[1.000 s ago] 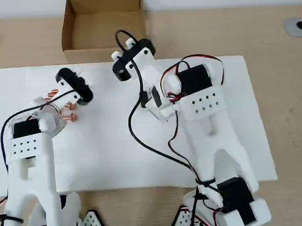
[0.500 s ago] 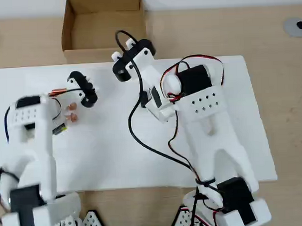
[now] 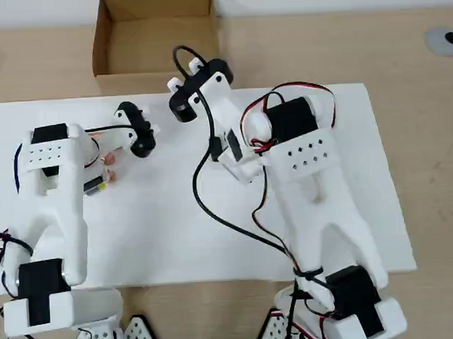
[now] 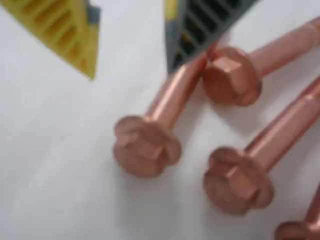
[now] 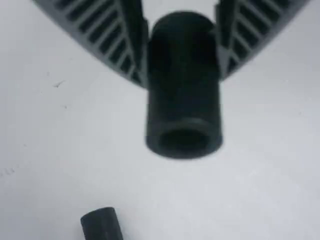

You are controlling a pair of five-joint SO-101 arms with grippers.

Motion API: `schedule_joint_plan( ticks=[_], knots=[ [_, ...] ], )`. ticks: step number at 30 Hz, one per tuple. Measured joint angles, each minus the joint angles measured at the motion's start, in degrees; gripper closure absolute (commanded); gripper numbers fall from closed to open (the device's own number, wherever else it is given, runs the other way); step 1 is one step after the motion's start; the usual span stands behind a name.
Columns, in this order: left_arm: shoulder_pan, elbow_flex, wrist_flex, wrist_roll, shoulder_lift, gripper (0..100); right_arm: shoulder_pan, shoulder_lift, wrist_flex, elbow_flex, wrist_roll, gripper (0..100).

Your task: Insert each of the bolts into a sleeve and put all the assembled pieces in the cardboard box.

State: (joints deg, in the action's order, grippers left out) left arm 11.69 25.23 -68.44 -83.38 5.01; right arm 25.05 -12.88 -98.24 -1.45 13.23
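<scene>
Step judged in hand: bolt pick-up. Left gripper [image 4: 131,70] was held over the bolts [image 4: 145,147] on the white sheet [image 3: 140,239], jaws wide apart, nothing gripped. Right gripper [image 5: 182,70] was clamped on a sleeve [image 5: 184,115], bore outward; a spare sleeve [image 5: 101,225] lay nearby. Box [image 3: 103,47] was noted upper left, high view. Next: jaws to be centred on one shank, closed, bolt aligned with bore.
</scene>
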Motion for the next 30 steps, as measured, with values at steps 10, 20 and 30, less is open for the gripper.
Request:
schedule_joint_plan(
  ticks=[10, 20, 30],
  knots=[
    [-0.18, 0.00, 0.00, -1.93, 0.00, 90, 0.00, 0.00, 0.00, 0.00, 0.00, 98.7],
    [1.85, -3.34, 1.14, -2.99, -8.97, 90, 0.00, 0.00, 0.00, 0.00, 0.00, 98.7],
    [1.85, -5.27, 1.14, -2.99, -10.20, 90, 0.00, 0.00, 0.00, 0.00, 0.00, 98.7]
  ],
)
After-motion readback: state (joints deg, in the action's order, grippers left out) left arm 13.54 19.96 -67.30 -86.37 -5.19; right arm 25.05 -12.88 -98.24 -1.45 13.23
